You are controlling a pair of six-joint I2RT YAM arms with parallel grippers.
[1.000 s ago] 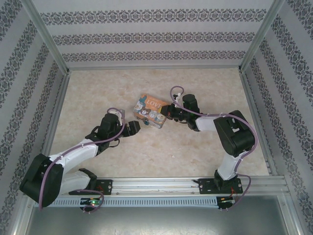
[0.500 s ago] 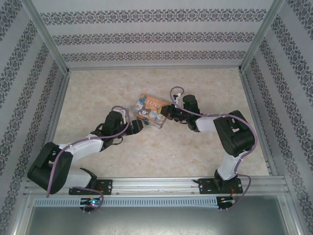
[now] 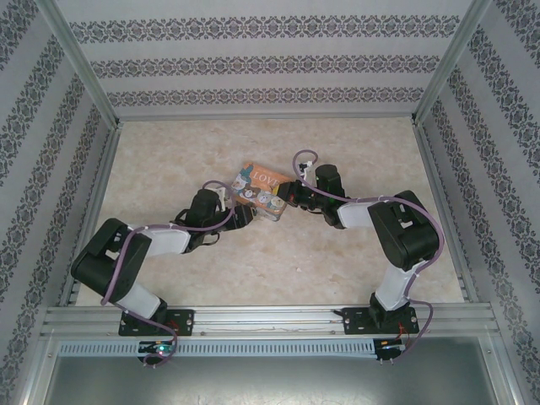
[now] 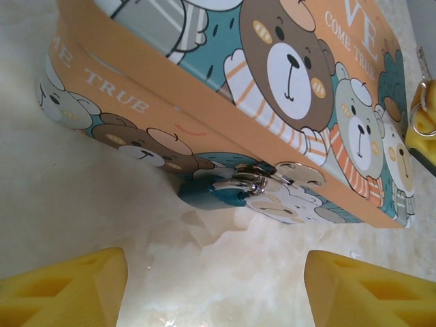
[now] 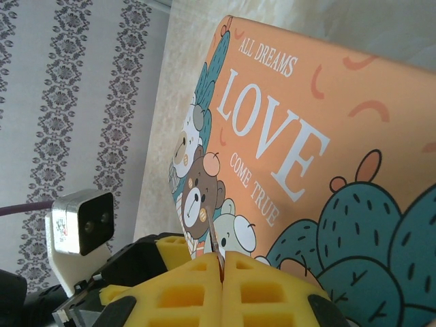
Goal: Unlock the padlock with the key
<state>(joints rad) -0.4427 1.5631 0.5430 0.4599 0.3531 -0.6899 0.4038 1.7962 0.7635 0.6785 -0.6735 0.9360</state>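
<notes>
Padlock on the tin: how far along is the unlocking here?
Done: the right fingers pinch the key. In hand: the left fingers, open, face the padlock without touching it. Left: hold the padlock, insert the key, turn; its shackle looks closed through the tin's hasp.

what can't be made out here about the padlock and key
The padlock keyhole: left wrist view, not on the side shown.
The key shape: right wrist view, pinched between the shut right tool's pads, just a sliver shows.
Both, top external view: too small beside the tin.
</notes>
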